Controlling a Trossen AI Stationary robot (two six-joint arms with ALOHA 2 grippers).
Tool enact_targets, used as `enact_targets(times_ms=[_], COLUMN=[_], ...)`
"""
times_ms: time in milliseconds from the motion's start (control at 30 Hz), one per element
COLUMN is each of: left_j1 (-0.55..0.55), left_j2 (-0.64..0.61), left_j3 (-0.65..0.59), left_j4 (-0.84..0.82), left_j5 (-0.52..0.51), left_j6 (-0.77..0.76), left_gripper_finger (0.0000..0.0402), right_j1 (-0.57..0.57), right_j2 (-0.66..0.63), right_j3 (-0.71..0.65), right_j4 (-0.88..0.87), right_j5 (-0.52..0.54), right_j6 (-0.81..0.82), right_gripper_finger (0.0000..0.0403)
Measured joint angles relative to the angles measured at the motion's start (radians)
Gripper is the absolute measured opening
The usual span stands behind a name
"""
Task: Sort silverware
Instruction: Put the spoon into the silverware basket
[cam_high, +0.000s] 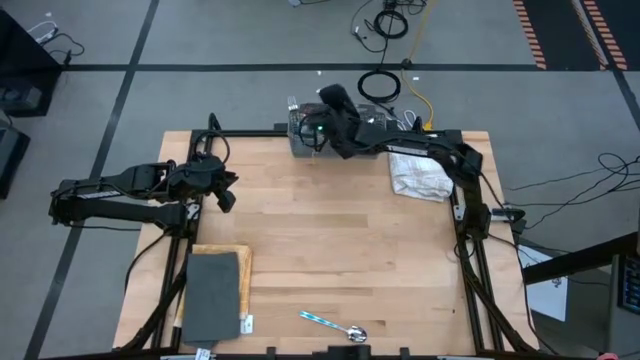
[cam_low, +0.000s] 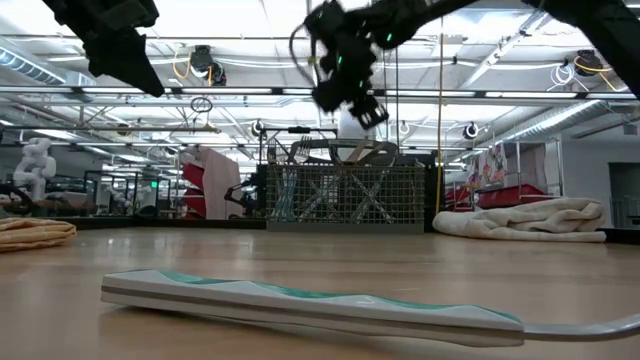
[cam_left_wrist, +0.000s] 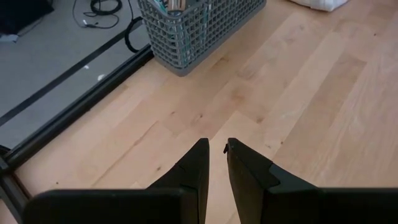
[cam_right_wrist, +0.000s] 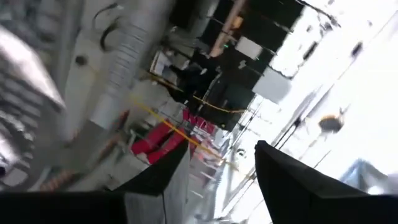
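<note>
I have the right gripper up over the grey mesh rectangular caddy, which stands at the far edge of the light wooden table, because that caddy is where the sorted pieces end up; several handles already stand upright in it. Its 2 fingers are spread apart with nothing between them in the right wrist view, so I judge a piece has just been let go. That arm reaches in from the right edge, elbow bent, wrist tipped so its camera looks out into the room. 1 spoon with a blue-and-white patterned handle lies flat near the near edge, well apart from the caddy, and I take it as next. The left gripper hovers near the left edge, its fingers almost together and empty, aimed across bare wood toward the caddy.
</note>
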Motion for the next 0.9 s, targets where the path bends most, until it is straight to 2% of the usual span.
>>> enact_targets(times_ms=[100, 200, 333, 400, 467, 567, 667, 767, 900], left_j1=[0.0, 0.0, 0.0, 0.0, 0.0, 0.0, 0.0, 0.0, 0.0], left_j2=[0.0, 0.0, 0.0, 0.0, 0.0, 0.0, 0.0, 0.0, 0.0], left_j3=[0.0, 0.0, 0.0, 0.0, 0.0, 0.0, 0.0, 0.0, 0.0], left_j4=[0.002, 0.016, 0.035, 0.048, 0.051, 0.068, 0.071, 0.075, 0.074], left_j5=[0.0, 0.006, 0.043, 0.057, 0.07, 0.103, 0.132, 0.137, 0.138], left_j6=[-0.003, -0.005, -0.003, -0.001, -0.001, 0.003, 0.004, 0.002, -0.002], left_gripper_finger=[0.0063, 0.0063, 0.0063, 0.0063, 0.0063, 0.0063, 0.0063, 0.0063, 0.0063], right_j1=[0.028, 0.077, 0.187, 0.26, 0.34, 0.44, 0.526, 0.636, 0.763], right_j2=[-0.07, -0.142, -0.245, -0.286, -0.323, -0.371, -0.379, -0.338, -0.266], right_j3=[0.001, 0.002, 0.002, 0.002, 0.002, 0.002, 0.003, 0.002, 0.001], right_j4=[-0.009, -0.088, -0.283, -0.405, -0.534, -0.613, -0.594, -0.55, -0.536], right_j5=[0.006, -0.002, -0.018, -0.064, -0.199, -0.586, -0.936, -1.067, -1.083], right_j6=[0.107, 0.287, 0.622, 0.837, 1.106, 1.555, 1.797, 1.891, 1.947], right_gripper_finger=[0.0165, 0.0167, 0.0166, 0.0166, 0.0166, 0.0166, 0.0166, 0.0166, 0.0166])
